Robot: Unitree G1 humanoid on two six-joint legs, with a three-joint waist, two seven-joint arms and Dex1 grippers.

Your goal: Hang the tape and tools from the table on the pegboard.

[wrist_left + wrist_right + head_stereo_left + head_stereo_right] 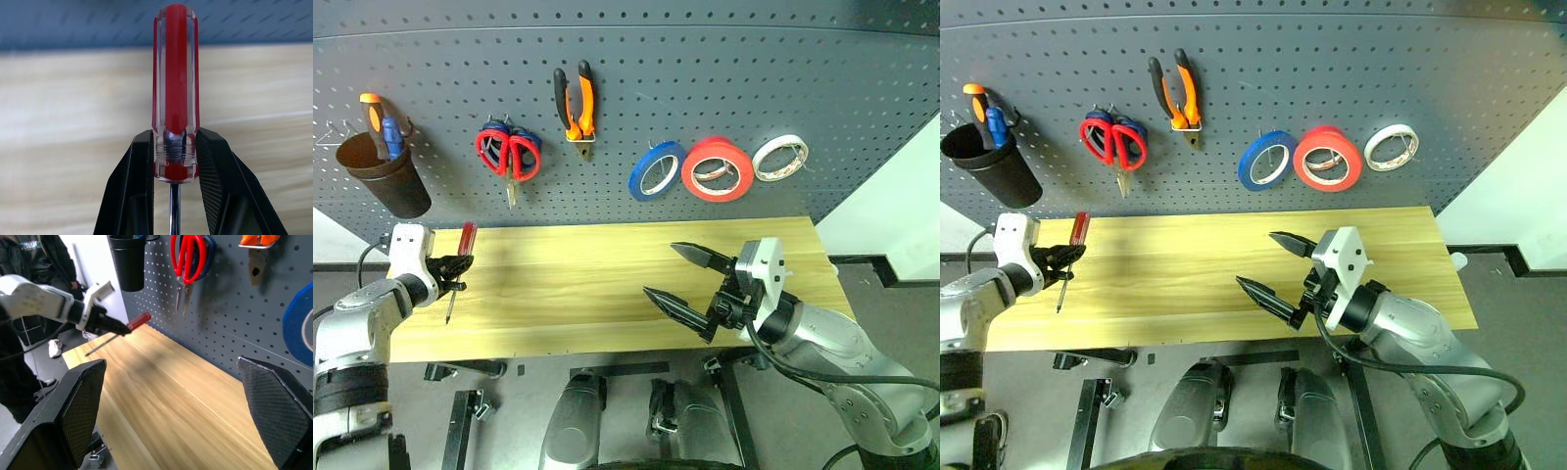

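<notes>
The pegboard (705,88) spans the wall behind the table (607,284), whose plank top lies bare under both arms. On the board's hooks hang, from the robot's left to right, a dark cup (386,176) holding an orange-handled and a blue-handled tool, the red-handled scissors (514,152) over a blue-handled pair, the pliers (576,103), the blue tape (656,169), a wider red-orange roll (718,168) and a white roll (780,157). The right gripper (687,278) hovers over the table's right half with its two black fingers spread wide and nothing between them. At the table's left edge the left gripper (453,268) is clamped on the screwdriver (461,262) at the base of its red handle, handle up toward the board, thin shaft slanting down, the tool lifted clear of the wood.
</notes>
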